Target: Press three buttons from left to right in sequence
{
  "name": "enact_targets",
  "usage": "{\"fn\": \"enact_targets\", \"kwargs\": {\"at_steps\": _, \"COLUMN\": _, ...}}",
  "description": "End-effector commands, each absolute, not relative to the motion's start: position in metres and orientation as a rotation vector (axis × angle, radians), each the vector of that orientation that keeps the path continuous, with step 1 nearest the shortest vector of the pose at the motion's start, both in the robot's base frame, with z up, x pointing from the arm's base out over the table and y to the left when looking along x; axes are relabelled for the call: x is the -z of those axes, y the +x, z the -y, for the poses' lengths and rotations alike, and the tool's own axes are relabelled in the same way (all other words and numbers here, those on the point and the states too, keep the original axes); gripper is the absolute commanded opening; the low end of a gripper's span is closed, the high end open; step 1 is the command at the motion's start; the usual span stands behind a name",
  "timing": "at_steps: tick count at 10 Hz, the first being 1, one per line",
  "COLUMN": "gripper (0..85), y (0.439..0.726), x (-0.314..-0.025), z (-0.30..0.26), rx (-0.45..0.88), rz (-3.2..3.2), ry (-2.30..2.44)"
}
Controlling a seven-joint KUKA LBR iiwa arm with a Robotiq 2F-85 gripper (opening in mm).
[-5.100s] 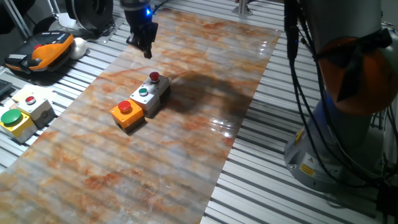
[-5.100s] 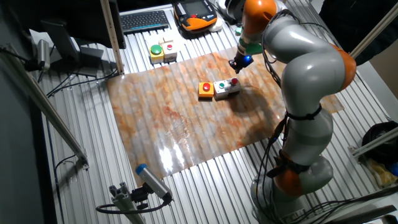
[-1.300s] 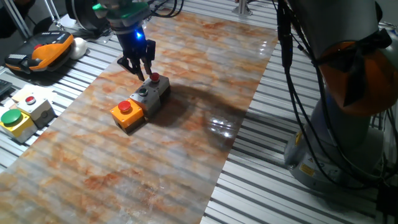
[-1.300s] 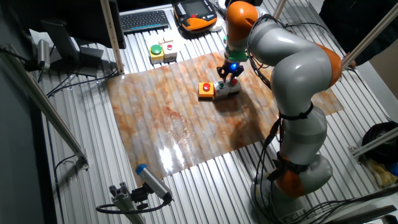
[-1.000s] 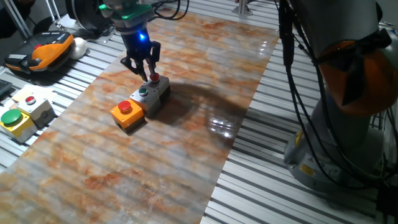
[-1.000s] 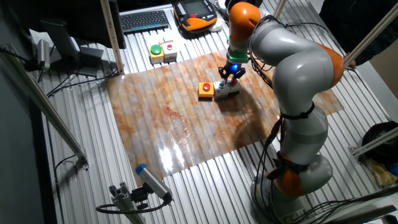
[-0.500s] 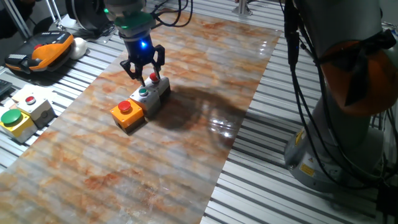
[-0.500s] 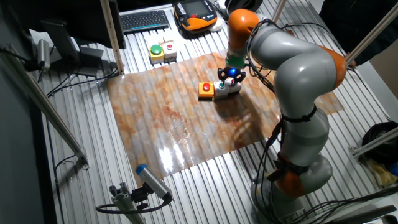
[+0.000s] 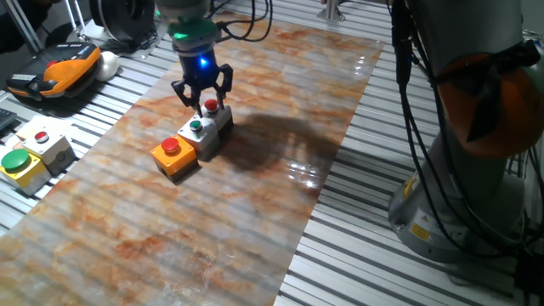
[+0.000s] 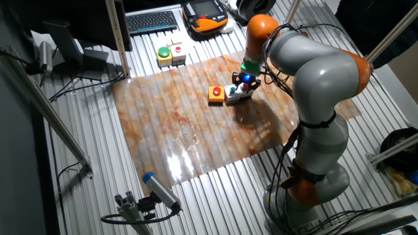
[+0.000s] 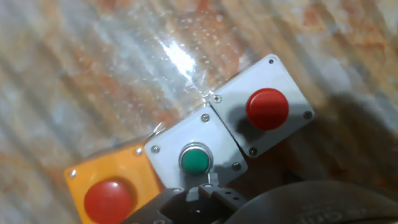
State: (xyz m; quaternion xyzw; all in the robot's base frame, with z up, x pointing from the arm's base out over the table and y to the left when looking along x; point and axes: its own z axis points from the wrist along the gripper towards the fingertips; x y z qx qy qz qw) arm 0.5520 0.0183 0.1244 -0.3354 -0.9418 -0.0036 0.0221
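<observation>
Item: fingers [image 9: 202,99] spread open, holding nothing, above the grey box with red cap [image 9: 211,106], last of three buttons. We judge a straight descent comes next.

In the hand view the orange box [image 11: 109,186] is cut off by the bottom edge, and the end effector's [image 11: 205,205] fingertips show at that same edge.

Spread fingers [image 9: 182,91] astride the end red-capped button [image 9: 211,106]
</observation>
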Motion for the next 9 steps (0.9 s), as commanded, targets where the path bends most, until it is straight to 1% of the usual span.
{"fn": "enact_targets", "kwargs": {"at_steps": 1, "gripper": 51.0, "y": 0.551, "x": -0.123, "z": -0.021, "rx": -0.018, "rz": 2.92, "ry": -1.071}}
{"fn": "enact_targets", "kwargs": {"at_steps": 2, "gripper": 51.0, "y": 0.551, "x": -0.121, "z": -0.023, "rx": -0.039, "rz": 2.919, "ry": -1.112}}
{"fn": "enact_targets", "kwargs": {"at_steps": 3, "gripper": 68.0, "y": 0.553, "x": -0.12, "z": -0.022, "rx": -0.05, "rz": 2.918, "ry": -1.14}}
{"fn": "enact_targets", "kwargs": {"at_steps": 5, "gripper": 68.0, "y": 0.556, "x": -0.117, "z": -0.022, "rx": -0.072, "rz": 2.92, "ry": -1.154}}
{"fn": "enact_targets", "kwargs": {"at_steps": 9, "gripper": 68.0, "y": 0.556, "x": -0.109, "z": -0.02, "rx": -0.069, "rz": 2.922, "ry": -1.158}}
